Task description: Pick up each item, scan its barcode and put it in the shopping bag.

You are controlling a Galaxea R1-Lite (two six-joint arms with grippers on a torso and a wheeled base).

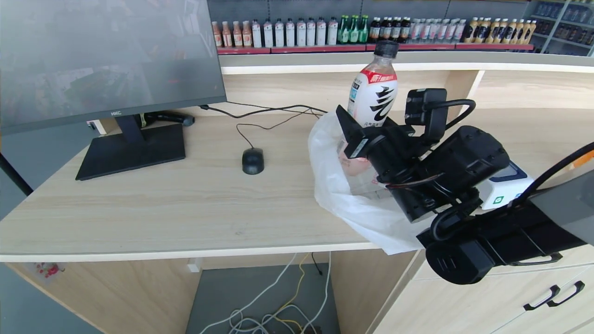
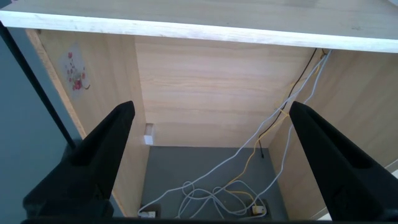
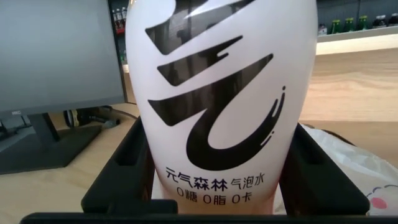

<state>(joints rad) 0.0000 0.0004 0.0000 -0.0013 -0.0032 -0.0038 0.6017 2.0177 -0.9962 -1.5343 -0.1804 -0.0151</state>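
Observation:
My right gripper (image 1: 355, 139) is shut on a white-labelled drink bottle (image 1: 373, 95) with a black cap, holding it upright just above the mouth of a white plastic shopping bag (image 1: 343, 195) on the right part of the counter. In the right wrist view the bottle (image 3: 217, 106) stands between the two black fingers (image 3: 121, 174). Something pinkish (image 1: 355, 164) shows through the bag's side. My left gripper (image 2: 211, 162) hangs open below the counter's front edge, with nothing between its fingers, facing the cavity under the desk.
A monitor (image 1: 106, 60) on a black stand occupies the counter's left side, with a black mouse (image 1: 253, 161) and its cable in the middle. A white and blue device (image 1: 508, 185) sits right of the bag. Loose cables (image 2: 217, 193) lie on the floor under the desk.

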